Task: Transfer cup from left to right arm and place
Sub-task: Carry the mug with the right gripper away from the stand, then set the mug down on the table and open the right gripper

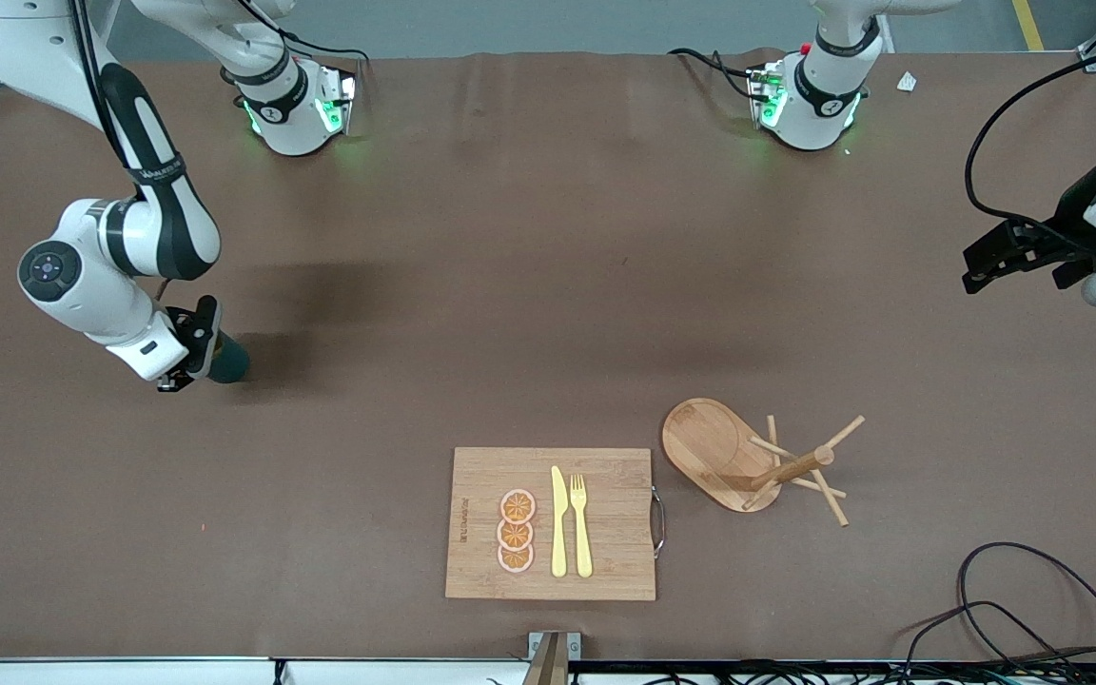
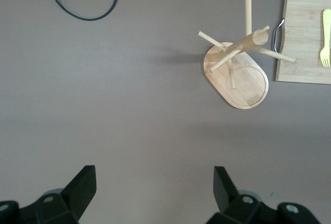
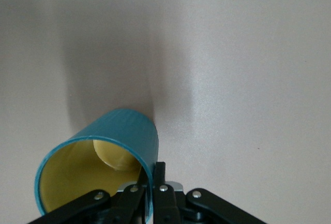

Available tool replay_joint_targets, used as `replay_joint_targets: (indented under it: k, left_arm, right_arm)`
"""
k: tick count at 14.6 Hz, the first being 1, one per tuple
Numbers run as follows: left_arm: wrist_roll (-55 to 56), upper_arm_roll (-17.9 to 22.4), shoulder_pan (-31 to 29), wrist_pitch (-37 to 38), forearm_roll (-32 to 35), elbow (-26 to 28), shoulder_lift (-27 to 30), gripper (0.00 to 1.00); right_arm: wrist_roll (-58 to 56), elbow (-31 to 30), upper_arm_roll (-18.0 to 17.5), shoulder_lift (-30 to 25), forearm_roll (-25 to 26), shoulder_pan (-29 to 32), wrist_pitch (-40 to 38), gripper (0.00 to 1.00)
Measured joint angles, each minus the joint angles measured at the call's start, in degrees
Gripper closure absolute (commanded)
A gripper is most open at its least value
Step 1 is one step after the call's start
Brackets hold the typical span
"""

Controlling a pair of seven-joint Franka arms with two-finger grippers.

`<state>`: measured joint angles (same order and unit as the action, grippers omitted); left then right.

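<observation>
Bamboo cutting board is sitting nearest the camera, the peg stand just beside it. Right gripper is pinching the teal cup by its rim over the table's right-arm end. Left gripper is hanging spread wide, holding nothing, waiting.

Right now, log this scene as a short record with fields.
cup: teal, tilted, its rim pinched by the right gripper
right gripper: shut on the cup wall, over bare table at the right arm's end
left gripper: open, empty, waiting over its end
peg stand: beside the cutting board
on board: knife, fork, three orange slices
</observation>
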<state>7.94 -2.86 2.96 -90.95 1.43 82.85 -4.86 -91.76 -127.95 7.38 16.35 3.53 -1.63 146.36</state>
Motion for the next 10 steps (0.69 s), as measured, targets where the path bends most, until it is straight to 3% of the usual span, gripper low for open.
replay_joint_targets:
  k: [8, 9, 10]
  left_arm:
    - [0.03, -0.04, 0.05, 0.00, 0.00, 0.00, 0.00, 0.00]
    - [0.03, -0.04, 0.05, 0.00, 0.00, 0.00, 0.00, 0.00]
    - [0.03, -0.04, 0.05, 0.00, 0.00, 0.00, 0.00, 0.00]
  right_arm:
    - [0.06, 0.00, -0.47, 0.00, 0.09, -0.30, 0.21, 0.97]
    - [0.12, 0.00, -0.56, 0.00, 0.09, -0.39, 0.26, 0.90]
    - [0.25, 0.00, -0.63, 0.00, 0.09, -0.40, 0.28, 0.53]
